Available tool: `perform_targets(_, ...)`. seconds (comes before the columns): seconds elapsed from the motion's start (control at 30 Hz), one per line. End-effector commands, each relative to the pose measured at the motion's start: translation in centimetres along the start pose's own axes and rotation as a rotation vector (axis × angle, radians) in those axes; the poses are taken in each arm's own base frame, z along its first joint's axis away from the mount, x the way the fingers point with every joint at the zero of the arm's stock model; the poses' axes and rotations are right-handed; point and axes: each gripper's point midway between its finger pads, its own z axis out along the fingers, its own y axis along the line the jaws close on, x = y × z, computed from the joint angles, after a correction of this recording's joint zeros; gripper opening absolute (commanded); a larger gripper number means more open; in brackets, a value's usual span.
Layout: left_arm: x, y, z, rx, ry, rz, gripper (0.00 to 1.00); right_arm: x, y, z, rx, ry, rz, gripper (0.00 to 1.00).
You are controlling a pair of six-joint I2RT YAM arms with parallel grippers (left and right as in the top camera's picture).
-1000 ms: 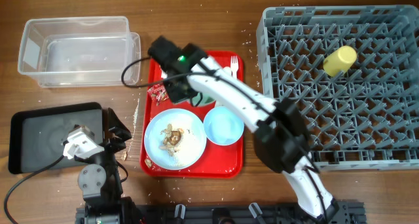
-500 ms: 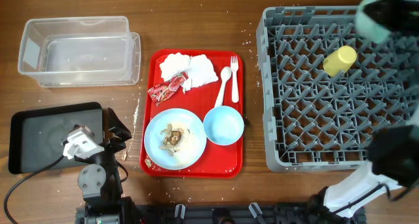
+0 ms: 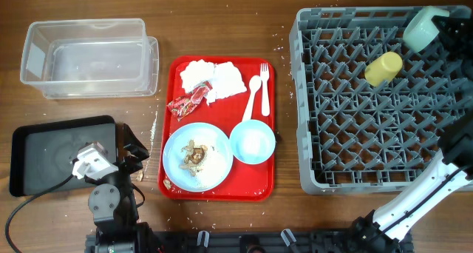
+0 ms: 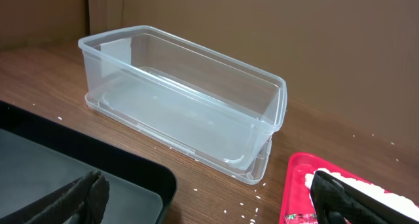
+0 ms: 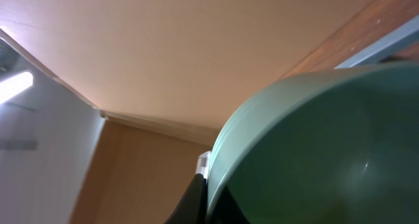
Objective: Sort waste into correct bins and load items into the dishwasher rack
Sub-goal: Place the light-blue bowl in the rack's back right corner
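Early going: the yellow-green cup (image 3: pixel 383 68) lies in the dishwasher rack (image 3: pixel 347 146), and the right tool (image 3: pixel 442 25) grips the pale green bowl (image 3: pixel 422 29) over the rack's far right corner. Left of the rack, napkins (image 3: pixel 213 79) and the light blue plate (image 3: pixel 196 157) wait unsorted; the left tool (image 4: pixel 208 185) gapes empty.

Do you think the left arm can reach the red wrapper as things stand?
Probably yes: the left hand is open and empty, the red wrapper lies uncovered at the left edge of the red tray, and the right hand holds the pale green bowl over the rack.
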Motion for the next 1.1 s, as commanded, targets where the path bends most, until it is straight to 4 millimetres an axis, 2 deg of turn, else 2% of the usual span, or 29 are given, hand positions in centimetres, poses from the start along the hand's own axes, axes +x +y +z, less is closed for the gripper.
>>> perform_targets(0.0,-0.9,0.2,-0.2,-0.018,-0.021,-0.009,1.00,0.7,-0.4,-0.2,-0.038,0.009,0.113,0.04)
perform_targets(0.13,-0.9,0.2,-0.2,-0.018,-0.022,-0.009,1.00,0.7,-5.8,-1.3,0.260,-0.073,0.236,0.05)
perform_targets(0.2,-0.9,0.2,-0.2,-0.018,-0.021,-0.009,1.00,0.8,-6.2,-2.0,0.282,-0.084,0.248,0.05)
perform_targets(0.3,-0.9,0.2,-0.2,-0.018,-0.022,-0.009,1.00,0.5,-5.7,-4.1,0.284,-0.122,0.269,0.08)
perform_targets(0.4,-0.9,0.2,-0.2,-0.018,-0.022,-0.008,1.00,0.2,-4.3,-6.7,0.351,-0.180,0.273,0.18)
perform_targets(0.43,-0.9,0.2,-0.2,-0.018,-0.022,-0.009,1.00,0.1,-3.6,-8.0,0.421,-0.213,0.265,0.20)
perform_targets(0.5,-0.9,0.2,-0.2,-0.018,-0.022,-0.008,1.00,0.1,-1.3,-11.3,0.638,-0.315,0.255,0.31)
perform_targets(0.53,-0.9,0.2,-0.2,-0.018,-0.022,-0.009,1.00,0.6,0.7,-13.1,0.770,-0.383,0.248,0.41)
perform_targets(0.57,-0.9,0.2,-0.2,-0.018,-0.022,-0.008,1.00,1.3,4.4,-14.2,0.882,-0.447,0.198,0.50)
perform_targets(0.6,-0.9,0.2,-0.2,-0.018,-0.022,-0.009,1.00,2.3,7.1,-13.6,0.916,-0.454,0.153,0.52)
perform_targets(0.63,-0.9,0.2,-0.2,-0.018,-0.022,-0.009,1.00,3.5,9.9,-11.9,0.932,-0.421,0.064,0.52)
perform_targets(0.67,-0.9,0.2,-0.2,-0.018,-0.022,-0.009,1.00,4.9,11.5,-9.9,0.964,-0.389,0.017,0.52)
perform_targets(0.7,-0.9,0.2,-0.2,-0.018,-0.022,-0.009,1.00,6.2,12.7,-7.5,0.974,-0.331,-0.039,0.52)
perform_targets(0.73,-0.9,0.2,-0.2,-0.018,-0.022,-0.008,1.00,7.0,13.5,-2.4,1.024,-0.249,-0.198,0.66)
perform_targets(0.77,-0.9,0.2,-0.2,-0.018,-0.022,-0.004,1.00,6.0,12.7,-1.6,1.142,-0.293,-0.249,0.70)
perform_targets(0.8,-1.0,0.2,-0.2,-0.018,-0.023,-0.002,1.00,4.4,9.8,-0.7,1.316,-0.372,-0.248,0.46)
perform_targets(0.83,-1.0,0.2,-0.2,-0.018,-0.023,-0.002,1.00,4.0,7.3,0.1,1.343,-0.340,-0.229,0.33)
perform_targets(0.9,-1.1,0.2,-0.2,-0.016,-0.029,-0.003,1.00,2.4,1.3,0.2,1.394,-0.302,-0.174,0.15)
perform_targets(1.0,-1.1,0.2,-0.2,-0.016,-0.030,-0.003,1.00,1.2,-5.1,0.6,1.431,-0.206,-0.195,0.11)
perform_targets(1.03,-1.1,0.2,-0.2,-0.016,-0.029,-0.003,1.00,1.2,-6.1,0.2,1.453,-0.206,-0.177,0.10)
perform_targets(1.07,-1.1,0.2,-0.2,-0.016,-0.029,-0.003,1.00,0.9,-6.5,-1.3,1.489,-0.231,-0.155,0.10)
